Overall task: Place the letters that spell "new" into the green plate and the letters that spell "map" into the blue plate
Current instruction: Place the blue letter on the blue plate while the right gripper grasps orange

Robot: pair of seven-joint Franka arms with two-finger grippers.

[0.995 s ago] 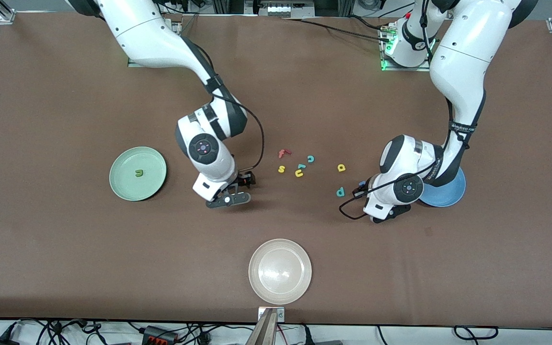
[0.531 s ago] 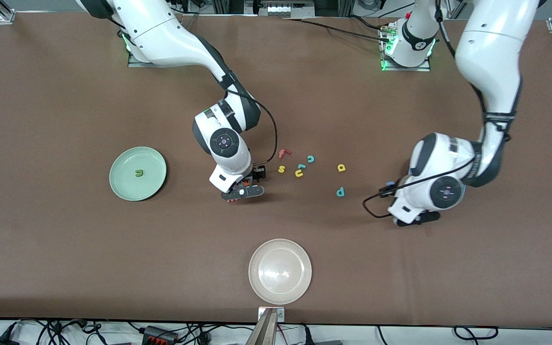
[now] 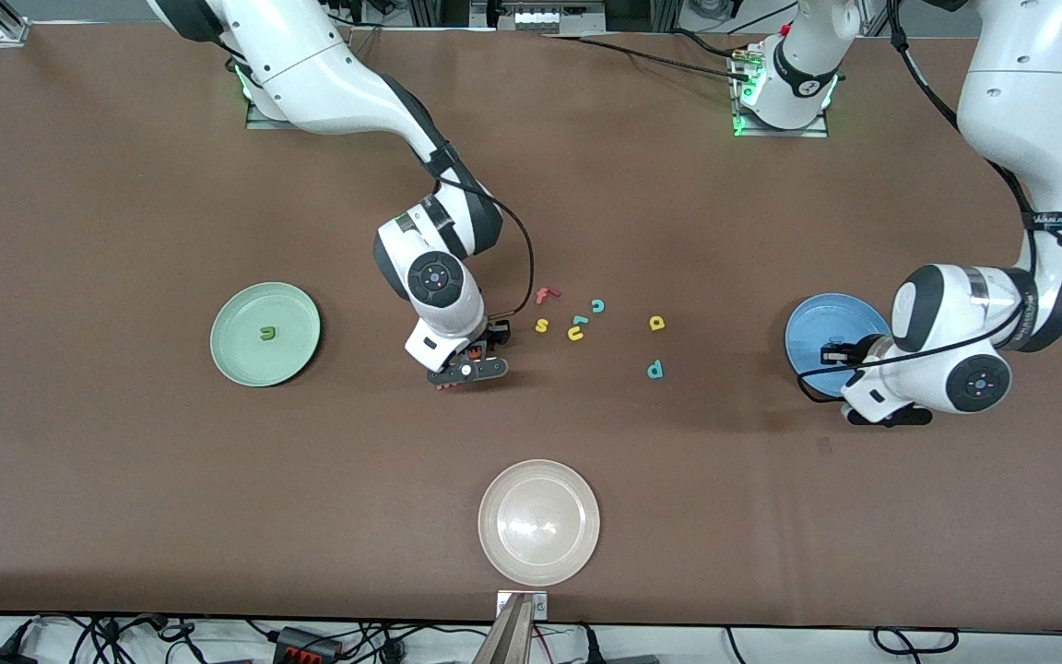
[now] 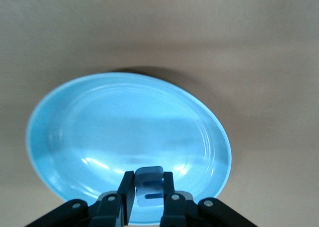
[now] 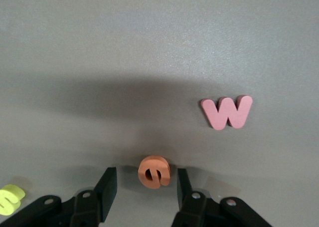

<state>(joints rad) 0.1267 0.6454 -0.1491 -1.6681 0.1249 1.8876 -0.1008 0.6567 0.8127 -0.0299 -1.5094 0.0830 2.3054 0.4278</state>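
My left gripper (image 4: 148,179) is shut on the blue m (image 4: 149,188) and hangs over the blue plate (image 4: 99,132); in the front view this left gripper (image 3: 830,354) is above the blue plate's (image 3: 817,325) middle. My right gripper (image 5: 144,183) is down at the table and open. The orange e (image 5: 154,172) stands between its jaws with a gap on each side. The pink w (image 5: 228,111) lies flat beside it. The dark green n (image 3: 266,333) lies in the green plate (image 3: 241,314). The yellow a (image 3: 656,323) and teal p (image 3: 654,370) lie on the table between the two grippers.
A red f (image 3: 545,295), yellow s (image 3: 541,325), teal c (image 3: 597,305) and yellow u (image 3: 575,334) cluster beside my right gripper (image 3: 471,360), toward the left arm's end. A whitish-beige plate (image 3: 538,522) sits near the table's front edge.
My left arm carried the blue m from near the teal p to over the blue plate. My right gripper shifted onto the orange e and its jaws narrowed around it.
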